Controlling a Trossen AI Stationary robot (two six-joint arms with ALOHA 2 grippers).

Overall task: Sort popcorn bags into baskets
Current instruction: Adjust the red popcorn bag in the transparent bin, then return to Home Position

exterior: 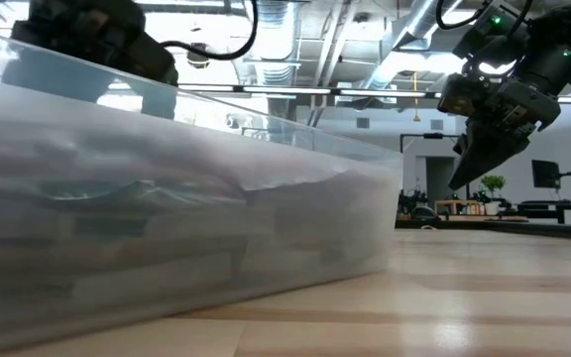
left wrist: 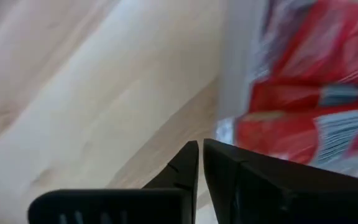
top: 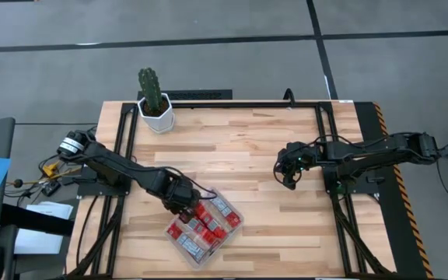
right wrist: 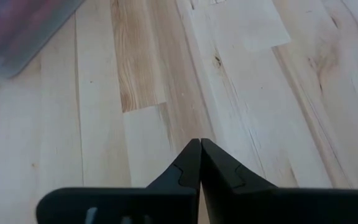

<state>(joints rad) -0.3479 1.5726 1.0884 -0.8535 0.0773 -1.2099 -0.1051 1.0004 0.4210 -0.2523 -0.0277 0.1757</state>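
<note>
A clear plastic tray (top: 205, 226) sits slantwise on the table's near middle, holding several red popcorn packets (top: 208, 222), some with grey-white panels. The low view shows the tray's cloudy wall (exterior: 167, 218) up close. My left gripper (top: 182, 204) is shut, its fingertips (left wrist: 191, 152) at the tray's far-left rim (left wrist: 224, 106), beside the packets (left wrist: 303, 87). My right gripper (top: 288, 179) is shut and hangs above bare wood right of centre, touching nothing (right wrist: 200, 144). It also shows lifted in the low view (exterior: 474, 164). My left gripper has its shut fingertips at the tray's far-left rim (left wrist: 221, 127), coming slanting down from the table's left. The fingers themselves hide the spot, so I cannot tell whether they press the wall or stand just clear, but they do not pinch it. The tray rests flat on the table.
A white pot with a green cactus (top: 155, 102) stands at the table's far left. Black frame rails (top: 327, 148) run along both sides. Bare wood lies between the tray and my right gripper.
</note>
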